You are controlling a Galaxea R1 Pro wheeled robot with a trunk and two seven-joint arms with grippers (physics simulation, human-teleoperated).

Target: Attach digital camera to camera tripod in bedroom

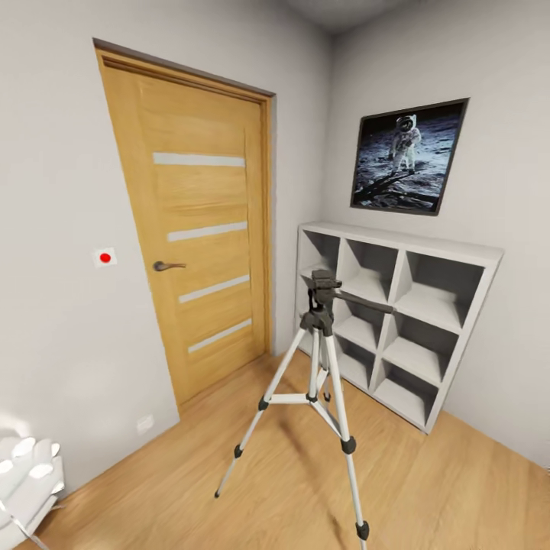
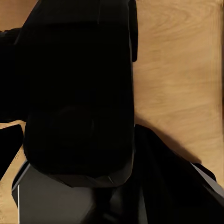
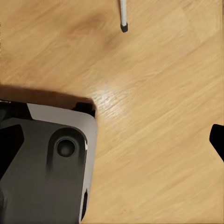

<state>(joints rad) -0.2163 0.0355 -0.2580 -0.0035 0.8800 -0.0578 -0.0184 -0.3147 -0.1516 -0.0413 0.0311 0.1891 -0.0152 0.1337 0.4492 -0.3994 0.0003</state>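
Camera tripod [image 1: 321, 382]: stands upright on the light wood plank floor [image 1: 428, 489], lower centre of the head view. Three thin silver telescoping legs spread apart, black joints and black feet, silver braces running from a centre hub to the legs. Black head at the top with a long pan handle [image 1: 367, 303] reaching toward the right; nothing is mounted on the head. In the right wrist view the tip of one silver leg with its black foot [image 3: 123, 18] rests on the floor at the upper edge of the frame.

Writing: none legible anywhere.

Surroundings: oak door [image 1: 195, 252] with four frosted horizontal strips and a dark lever handle [image 1: 168, 266], left of centre. Small white wall plate with a red dot [image 1: 105, 257] on the grey wall just left of the door. White cube shelf [image 1: 405, 321] at right, just behind the tripod, its compartments open. Framed astronaut poster [image 1: 409, 155] on the wall above the shelf, upper right. White rounded object [image 1: 27, 473], partly cut off, at the lower left corner.

Grippers: the left wrist view shows a large black bulk [image 2: 79, 88] over the wood floor, too dark to identify; jaw state cannot be told. The right wrist view shows a grey and black robot part [image 3: 46, 163] at lower left above the floor; jaw state cannot be told.
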